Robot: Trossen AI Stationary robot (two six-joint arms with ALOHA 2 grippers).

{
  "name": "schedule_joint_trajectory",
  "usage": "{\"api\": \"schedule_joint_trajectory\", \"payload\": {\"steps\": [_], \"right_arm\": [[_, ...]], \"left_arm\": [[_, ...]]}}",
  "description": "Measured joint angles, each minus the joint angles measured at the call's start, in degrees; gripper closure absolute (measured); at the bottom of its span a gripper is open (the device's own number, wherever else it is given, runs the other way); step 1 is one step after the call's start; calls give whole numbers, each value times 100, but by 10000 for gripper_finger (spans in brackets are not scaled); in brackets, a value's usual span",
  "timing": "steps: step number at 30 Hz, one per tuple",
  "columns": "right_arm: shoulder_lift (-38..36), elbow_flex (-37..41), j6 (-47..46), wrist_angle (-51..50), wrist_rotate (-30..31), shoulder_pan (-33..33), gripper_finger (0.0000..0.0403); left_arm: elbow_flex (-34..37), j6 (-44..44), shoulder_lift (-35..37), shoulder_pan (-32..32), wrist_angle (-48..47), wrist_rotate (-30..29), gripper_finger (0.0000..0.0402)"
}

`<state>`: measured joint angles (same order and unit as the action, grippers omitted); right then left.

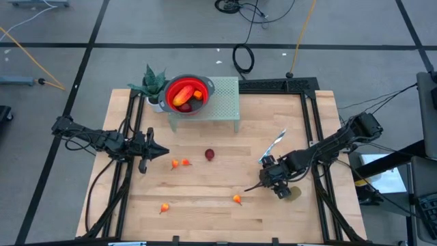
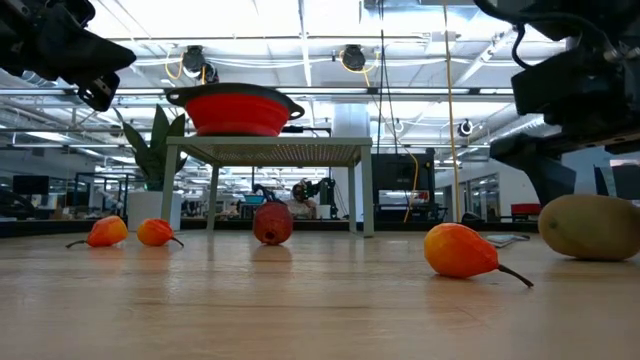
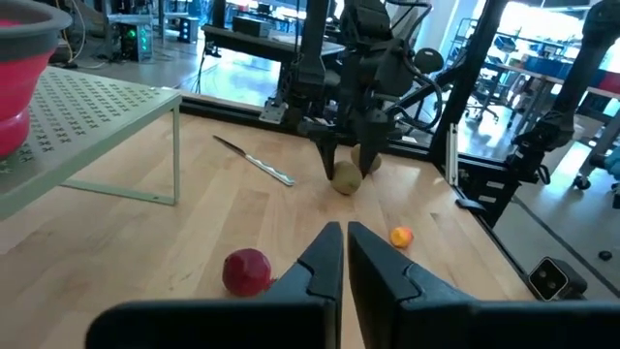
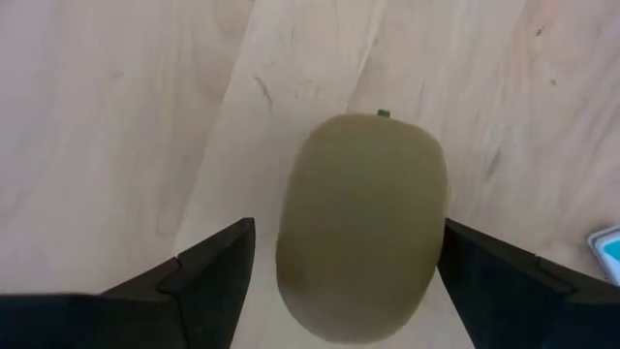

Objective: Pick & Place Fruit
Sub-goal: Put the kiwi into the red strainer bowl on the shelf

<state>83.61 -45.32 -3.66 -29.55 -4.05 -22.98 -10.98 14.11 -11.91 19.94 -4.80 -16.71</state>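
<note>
A brownish-green oval fruit (image 4: 360,223) lies on the wooden table near its right edge. My right gripper (image 1: 281,187) points steeply down over it, open, one finger on each side of the fruit; a strip of table shows between one finger (image 4: 208,276) and the fruit. A dark red round fruit (image 1: 209,155) and several small orange pieces, two of them (image 1: 175,164) (image 1: 186,162) side by side, lie on the table. My left gripper (image 1: 160,152) hangs level at the left, shut and empty.
A red bowl (image 1: 208,87) with a grey rim holds fruit on a green perforated stand (image 1: 225,104) at the far middle, beside a potted plant (image 1: 153,83). A slim knife with a blue-and-white handle (image 1: 273,145) lies just beyond my right gripper. Bare wood shows in the middle.
</note>
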Motion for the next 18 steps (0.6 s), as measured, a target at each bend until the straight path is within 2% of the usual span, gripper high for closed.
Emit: {"api": "schedule_joint_trajectory", "payload": {"steps": [5,12,18], "right_arm": [[0,172,-12,339,139,9,125],[-6,434,-46,926,128,11,168],[-13,551,-118,1302,128,11,197]], "left_arm": [[0,-7,1,0,43,0,399],[0,0,-1,1,61,0,378],[0,7,-1,0,68,0,380]]}}
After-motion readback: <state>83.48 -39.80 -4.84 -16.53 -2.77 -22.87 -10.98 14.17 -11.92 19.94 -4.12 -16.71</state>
